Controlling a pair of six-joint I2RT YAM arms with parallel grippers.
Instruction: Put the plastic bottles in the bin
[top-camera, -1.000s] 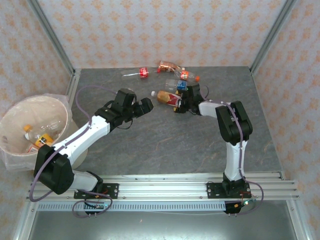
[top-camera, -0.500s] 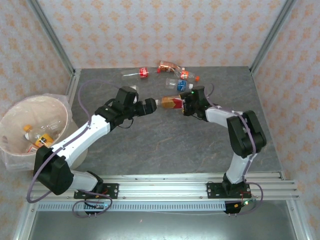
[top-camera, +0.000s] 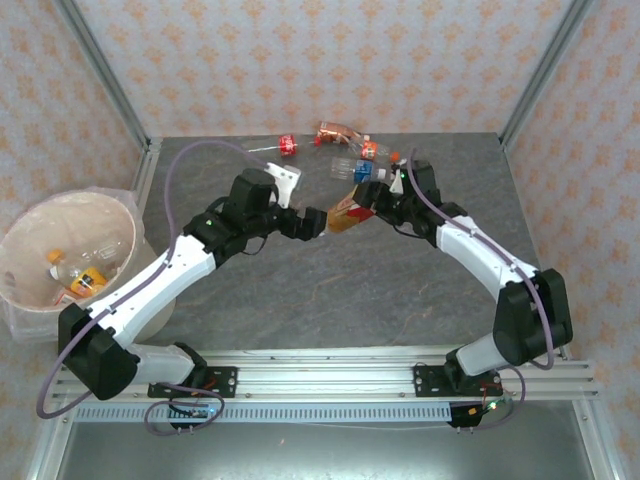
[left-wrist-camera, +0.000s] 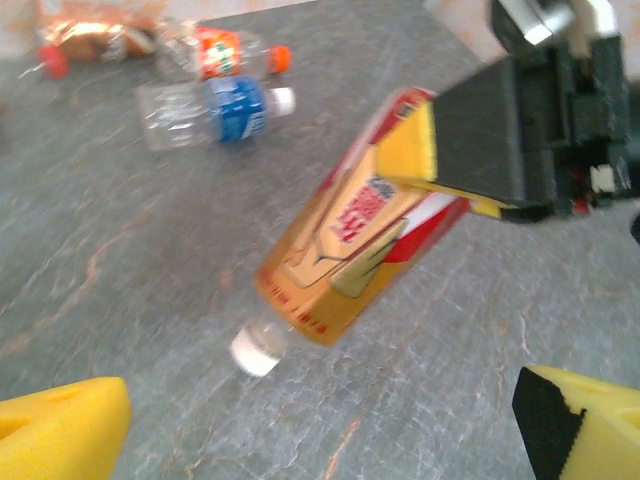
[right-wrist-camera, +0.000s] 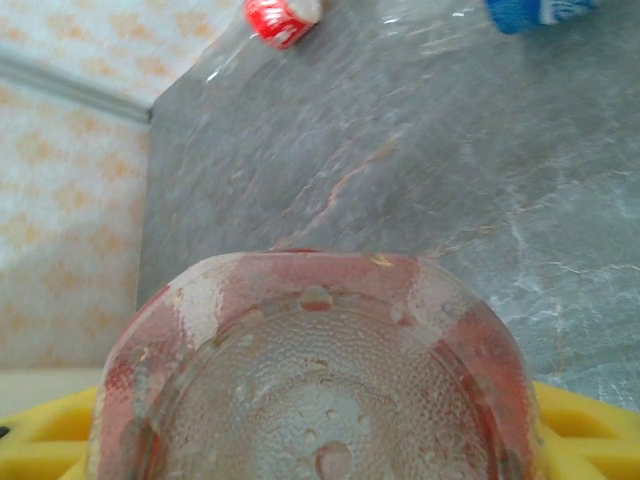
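Since a second ago both arms have risen, the right gripper carrying the orange-labelled bottle above the grey marbled tabletop (patterned wallpaper behind). It clamps the base end; the long axis tilts, white cap aimed at the wide-open left gripper, well apart from the bin.

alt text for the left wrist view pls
The right claw holds an orange-and-red-labelled bottle tilted over the grey table, white cap pointing toward the camera. The left claw is open, its yellow pads at the bottom corners. Behind lie a blue-labelled bottle and an orange-labelled bottle.
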